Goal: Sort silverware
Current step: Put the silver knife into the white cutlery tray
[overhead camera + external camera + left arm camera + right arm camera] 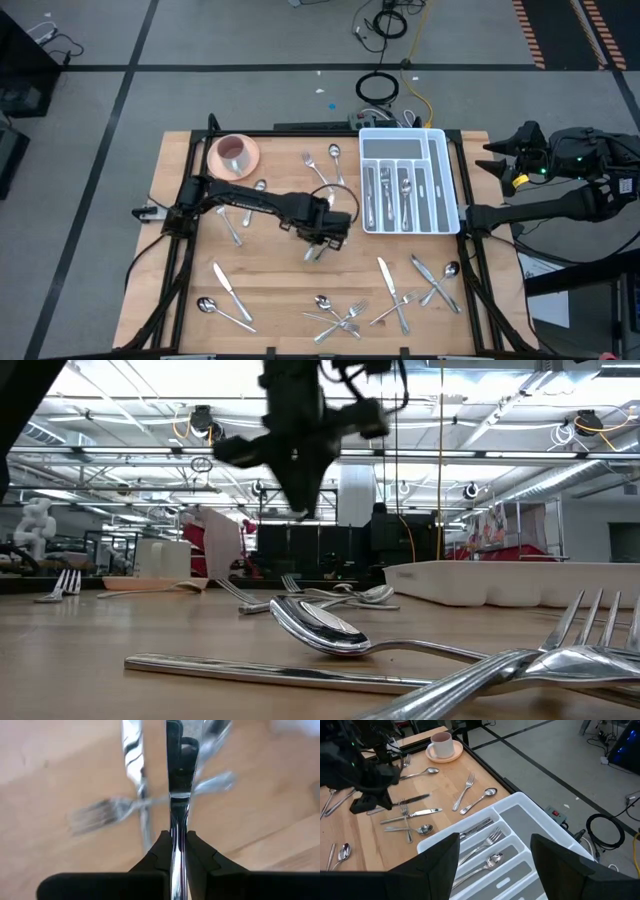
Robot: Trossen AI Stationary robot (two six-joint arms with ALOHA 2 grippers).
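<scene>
Silverware lies scattered over the wooden table (270, 275): forks and a spoon near the front edge (340, 315), knives and a spoon at the front right (430, 285), and more by the far edge (325, 160). My left gripper (325, 238) hangs over the table's middle, pointing down, shut on a table knife (415, 798). Under it a knife, a fork and a spoon (412, 820) rest on the wood. My right gripper (495, 865) waits open, high off the table's right side, to the right of the white divided tray (520, 802). My left gripper pinches the knife between its two fingers (200, 855) at the slim part (178, 827) where the knife narrows. The fingers come from above, pointing down, and lie across the knife. The knife sticks out roughly level past the fingers, lifted clear of the table.
The white divided tray (452, 180) stands at the far right with several pieces in its slots. A pink cup on a saucer (234, 153) sits at the far left. More silverware lies at the front left (225, 295). Cables run on the floor beyond the table.
</scene>
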